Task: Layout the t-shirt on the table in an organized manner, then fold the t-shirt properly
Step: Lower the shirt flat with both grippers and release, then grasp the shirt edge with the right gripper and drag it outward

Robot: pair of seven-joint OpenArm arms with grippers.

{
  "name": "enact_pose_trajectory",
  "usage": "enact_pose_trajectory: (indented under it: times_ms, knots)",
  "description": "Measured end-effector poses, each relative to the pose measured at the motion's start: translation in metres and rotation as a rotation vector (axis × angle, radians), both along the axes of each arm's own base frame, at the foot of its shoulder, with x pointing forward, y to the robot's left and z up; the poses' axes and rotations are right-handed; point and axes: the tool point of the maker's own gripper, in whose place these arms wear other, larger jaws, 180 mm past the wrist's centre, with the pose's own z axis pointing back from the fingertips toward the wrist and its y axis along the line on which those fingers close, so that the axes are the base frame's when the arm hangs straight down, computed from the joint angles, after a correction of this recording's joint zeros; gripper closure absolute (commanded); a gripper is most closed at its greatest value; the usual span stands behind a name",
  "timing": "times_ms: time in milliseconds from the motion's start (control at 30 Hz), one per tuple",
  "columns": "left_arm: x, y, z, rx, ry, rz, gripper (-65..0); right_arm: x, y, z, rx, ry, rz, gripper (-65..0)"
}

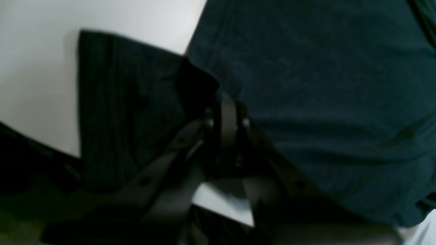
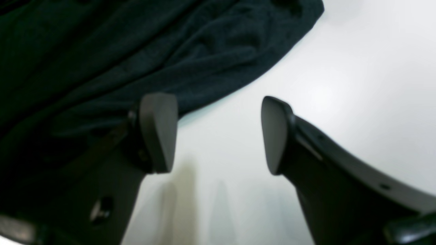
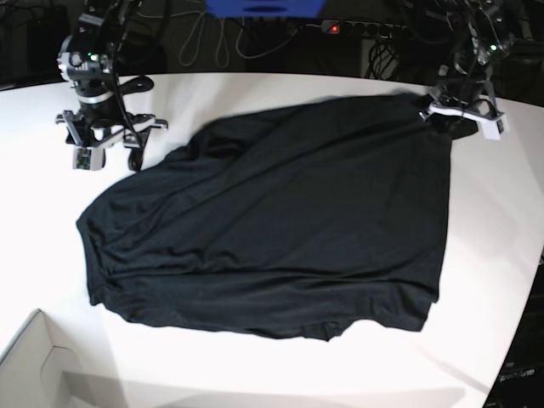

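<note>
So the t-shirt [image 3: 272, 221] is spread across the middle of the table [image 3: 476, 297], mostly open but rumpled, with its long axis running diagonally from the far corner on the base view's right down toward the near left, where the fabric bunches into soft ridges.

Both arms sit at the far edge of the cloth, 1 at each end. The left gripper [image 1: 226, 115] is at the far corner on the base view's right, and in its wrist view the jaws are pressed together with a dark flap of shirt pinched between them, so I'd call it clamped on the t-shirt. That corner fold stands up a bit off the table next to the fingers.

The right gripper [image 2: 218, 132] is the other story: jaws wide apart, nothing between them, just bare white table. In its wrist view the shirt's edge lies just beside the finger [image 2: 158, 131] on that view's left, maybe brushing it, hard to tell with the blur.

My read is the next move hinges on that gap. The left arm already has its corner, so the right one needs to shift toward the cloth edge and catch it before any stretching flat can work. If it closes where it is now, I'd guess it grabs air
</note>
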Motion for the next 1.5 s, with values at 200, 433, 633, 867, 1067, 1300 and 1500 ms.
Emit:
enact_pose_trajectory:
  times_ms: [200, 433, 633, 867, 1067, 1300, 1500]
  knots:
    - [0.01, 0.0, 0.025, 0.037, -0.059, -0.02, -0.1, -0.002, 0.001, -0.002, 0.001, 0.008, 0.001, -39.5]
    - [0.022, 0.025, 0.059, 0.107, -0.146, 0.031, -0.1, -0.004, 0.047, -0.01, 0.051, 0.033, 0.12, -39.8]
    - [0.037, 0.043, 0.079, 0.129, -0.216, 0.076, -0.1, -0.005, 0.066, -0.022, 0.085, 0.06, 0.164, -40.2]
    - [0.042, 0.047, 0.083, 0.13, -0.235, 0.094, -0.1, -0.012, 0.074, -0.058, 0.128, 0.15, 0.167, -43.1]
    - [0.041, 0.045, 0.08, 0.121, -0.225, 0.094, -0.1, -0.011, 0.093, -0.066, 0.161, 0.166, 0.198, -43.1]
    - [0.042, 0.044, 0.08, 0.12, -0.227, 0.095, -0.1, -0.008, 0.102, -0.041, 0.15, 0.108, 0.226, -43.2]
    - [0.038, 0.046, 0.07, 0.106, -0.203, 0.103, -0.1, -0.001, 0.107, -0.03, 0.148, 0.072, 0.241, -43.2]
